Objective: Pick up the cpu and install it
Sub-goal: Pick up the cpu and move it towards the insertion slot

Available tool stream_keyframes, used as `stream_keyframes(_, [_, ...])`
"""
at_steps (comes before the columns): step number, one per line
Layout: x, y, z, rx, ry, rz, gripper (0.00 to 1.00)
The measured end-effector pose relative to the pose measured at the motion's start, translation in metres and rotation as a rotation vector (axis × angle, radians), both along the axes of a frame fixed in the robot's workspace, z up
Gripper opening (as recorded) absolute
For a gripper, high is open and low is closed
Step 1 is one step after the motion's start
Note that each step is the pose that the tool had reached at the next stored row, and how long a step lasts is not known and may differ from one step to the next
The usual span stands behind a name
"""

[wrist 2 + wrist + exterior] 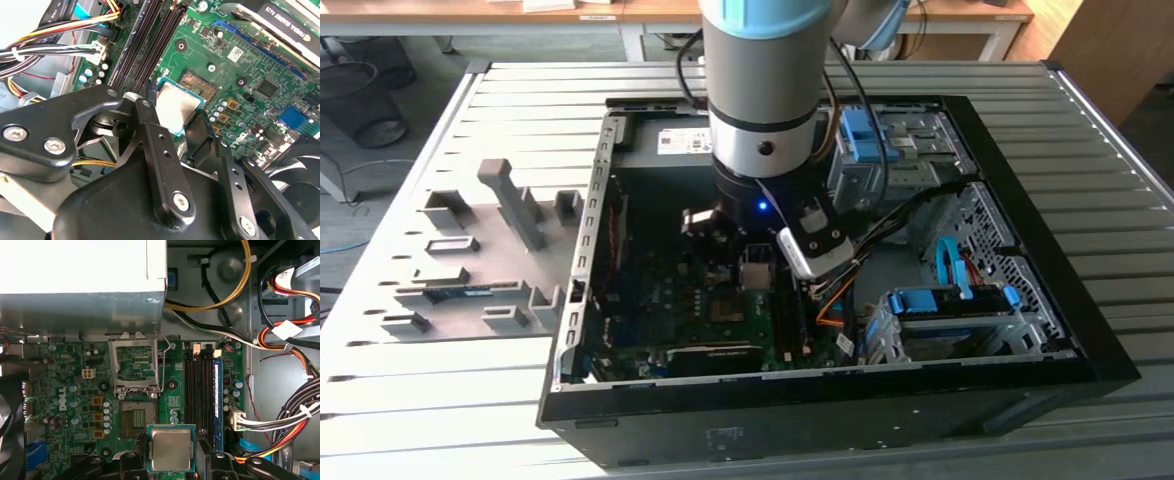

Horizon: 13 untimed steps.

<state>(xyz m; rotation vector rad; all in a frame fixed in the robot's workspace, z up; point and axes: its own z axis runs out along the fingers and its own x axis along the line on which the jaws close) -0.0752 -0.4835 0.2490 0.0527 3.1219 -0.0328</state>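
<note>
The cpu (pixel 171 449), a small square chip with a dull silver face and green edge, sits between my gripper (pixel 171 456) fingers, which are shut on its two opposite sides. It hangs level above the green motherboard (pixel 70 390), just beside the open socket (pixel 133 416), whose metal load frame (pixel 135 362) is flipped up. In the second wrist view the cpu (pixel 176 106) partly covers the socket (pixel 200 84), with a black finger (pixel 152 131) against its edge. In the exterior view my gripper (pixel 755 268) is low inside the computer case (pixel 1041 300).
Black memory slots (pixel 197 390) with one blue stick run beside the socket. Bundled cables (pixel 295 415) and a silver power supply (pixel 80 285) crowd the case. A fan (pixel 300 175) sits near the gripper. A grey fixture tray (pixel 467 260) lies at the exterior view's left.
</note>
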Motion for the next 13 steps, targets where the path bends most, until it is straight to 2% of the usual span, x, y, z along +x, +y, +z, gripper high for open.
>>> stream_keyframes(13, [0.0000,0.0000,-0.0091,-0.0001,0.0000,0.000,0.47])
